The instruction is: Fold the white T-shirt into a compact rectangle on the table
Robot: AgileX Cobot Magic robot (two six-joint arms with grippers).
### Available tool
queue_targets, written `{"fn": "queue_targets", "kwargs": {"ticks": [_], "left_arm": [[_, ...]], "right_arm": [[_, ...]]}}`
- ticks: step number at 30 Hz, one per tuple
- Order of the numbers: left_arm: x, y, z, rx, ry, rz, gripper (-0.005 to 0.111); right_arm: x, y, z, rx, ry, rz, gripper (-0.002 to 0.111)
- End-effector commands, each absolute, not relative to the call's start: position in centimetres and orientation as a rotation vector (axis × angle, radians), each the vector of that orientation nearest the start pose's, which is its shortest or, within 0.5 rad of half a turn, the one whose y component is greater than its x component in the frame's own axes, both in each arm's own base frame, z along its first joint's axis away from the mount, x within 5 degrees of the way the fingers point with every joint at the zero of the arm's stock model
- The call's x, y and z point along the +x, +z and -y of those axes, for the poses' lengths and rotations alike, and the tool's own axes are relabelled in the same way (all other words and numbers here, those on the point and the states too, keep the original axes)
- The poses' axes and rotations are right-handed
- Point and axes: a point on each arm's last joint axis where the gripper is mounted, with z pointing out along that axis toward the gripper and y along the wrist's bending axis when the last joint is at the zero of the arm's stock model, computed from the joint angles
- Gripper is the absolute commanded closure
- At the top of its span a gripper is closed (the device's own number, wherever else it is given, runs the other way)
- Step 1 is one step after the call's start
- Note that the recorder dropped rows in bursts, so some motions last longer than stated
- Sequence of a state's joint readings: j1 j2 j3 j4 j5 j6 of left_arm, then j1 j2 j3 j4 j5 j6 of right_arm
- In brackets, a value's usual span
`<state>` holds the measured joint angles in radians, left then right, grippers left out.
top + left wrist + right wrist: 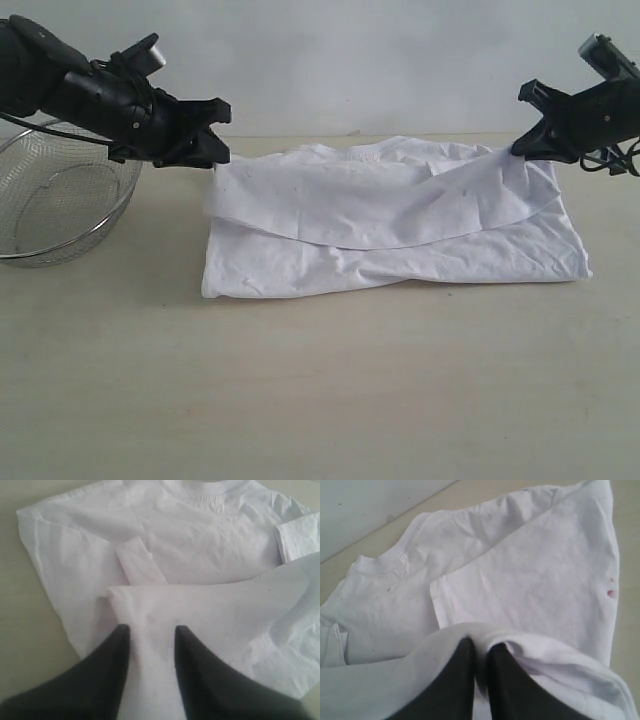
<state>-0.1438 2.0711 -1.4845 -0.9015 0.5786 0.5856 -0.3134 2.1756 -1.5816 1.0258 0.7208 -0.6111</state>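
Observation:
The white T-shirt (400, 250) lies partly folded on the table (320, 400), plain side up, with its lower part brought over as a flap. Its collar (207, 490) faces away from both arms. My left gripper (222, 155) is open at the flap's left corner, and cloth lies flat between its spread fingers (151, 629). My right gripper (522, 142) is shut on the flap's right corner and holds it slightly raised, the T-shirt (520, 580) bunching round the gripper's tips (481, 647). No lettering shows, only two small red spots (611, 592).
A silver wire-mesh bowl (60, 200) stands at the table's left edge, close behind my left arm. A pale wall rises behind the table. Bare tabletop runs in front of the shirt.

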Motion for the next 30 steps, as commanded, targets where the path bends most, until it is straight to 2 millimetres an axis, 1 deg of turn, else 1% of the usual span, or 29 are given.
{"fn": "queue_targets", "kwargs": {"ticks": [1, 2, 3, 4, 5, 8, 9, 10, 11, 12, 13, 14, 15, 17, 18, 19, 20, 22, 26, 28, 30], "left_arm": [[44.4, 18.9, 10.0, 0.09, -0.686, -2.45, 0.051], [44.4, 18.9, 10.0, 0.09, -0.686, -2.45, 0.048], [44.4, 18.9, 9.9, 0.089, -0.687, -2.451, 0.048], [44.4, 18.9, 10.0, 0.091, -0.699, -2.457, 0.05], [44.3, 18.9, 10.0, 0.096, -0.707, -2.463, 0.051], [43.6, 19.5, 10.2, 0.144, -0.757, -2.492, 0.057], [43.4, 19.9, 10.3, 0.163, -0.761, -2.495, 0.06], [42.8, 21.0, 10.0, 0.176, -0.777, -2.514, 0.072], [42.5, 21.6, 10.0, 0.189, -0.783, -2.517, 0.077], [41.7, 23.0, 9.6, 0.238, -0.781, -2.53, 0.088], [40.9, 23.8, 9.4, 0.26, -0.797, -2.567, 0.09], [40.1, 24.3, 9.3, 0.315, -0.795, -2.61, 0.087], [39.6, 24.3, 9.1, 0.34, -0.773, -2.661, 0.08], [39.0, 23.8, 8.9, 0.308, -0.763, -2.744, 0.072], [38.7, 23.4, 8.9, 0.291, -0.773, -2.771, 0.066], [38.2, 22.6, 8.8, 0.271, -0.784, -2.808, 0.06], [37.8, 22.0, 9.0, 0.268, -0.793, -2.834, 0.057], [36.7, 20.1, 9.3, 0.245, -0.796, -2.887, 0.057], [35.4, 17.2, 9.2, 0.172, -0.741, -2.914, 0.057], [34.9, 16.1, 9.1, 0.147, -0.737, -2.902, 0.057], [34.7, 15.5, 9.1, 0.125, -0.734, -2.872, 0.057]], "right_arm": [[46.2, 17.3, 9.7, 0.452, 0.708, -2.348, 0.073], [46.2, 17.3, 9.7, 0.452, 0.708, -2.348, 0.061], [46.2, 17.3, 9.7, 0.451, 0.71, -2.349, 0.05], [46.2, 17.3, 9.6, 0.446, 0.715, -2.353, 0.031], [46.1, 17.3, 9.6, 0.446, 0.721, -2.36, 0.03], [45.6, 17.3, 9.5, 0.431, 0.768, -2.405, 0.045], [45.4, 17.4, 9.6, 0.423, 0.77, -2.415, 0.045], [44.9, 17.9, 10.0, 0.416, 0.772, -2.439, 0.045], [44.6, 18.2, 10.4, 0.419, 0.77, -2.45, 0.045], [43.7, 18.8, 11.2, 0.412, 0.772, -2.491, 0.045], [42.8, 19.1, 11.7, 0.403, 0.768, -2.535, 0.045], [41.9, 19.1, 12.2, 0.415, 0.774, -2.568, 0.045], [40.9, 18.9, 12.7, 0.441, 0.792, -2.584, 0.045], [39.6, 18.6, 13.1, 0.484, 0.807, -2.595, 0.045], [38.8, 18.6, 13.2, 0.484, 0.811, -2.602, 0.045], [37.8, 18.2, 13.1, 0.503, 0.825, -2.61, 0.045], [37.0, 18.1, 12.8, 0.516, 0.827, -2.593, 0.045], [36.0, 17.5, 12.2, 0.508, 0.823, -2.588, 0.045], [35.5, 16.8, 11.8, 0.503, 0.832, -2.597, 0.045], [35.5, 16.7, 11.9, 0.495, 0.813, -2.591, 0.045], [35.6, 16.6, 12.1, 0.502, 0.786, -2.583, 0.045]]}}
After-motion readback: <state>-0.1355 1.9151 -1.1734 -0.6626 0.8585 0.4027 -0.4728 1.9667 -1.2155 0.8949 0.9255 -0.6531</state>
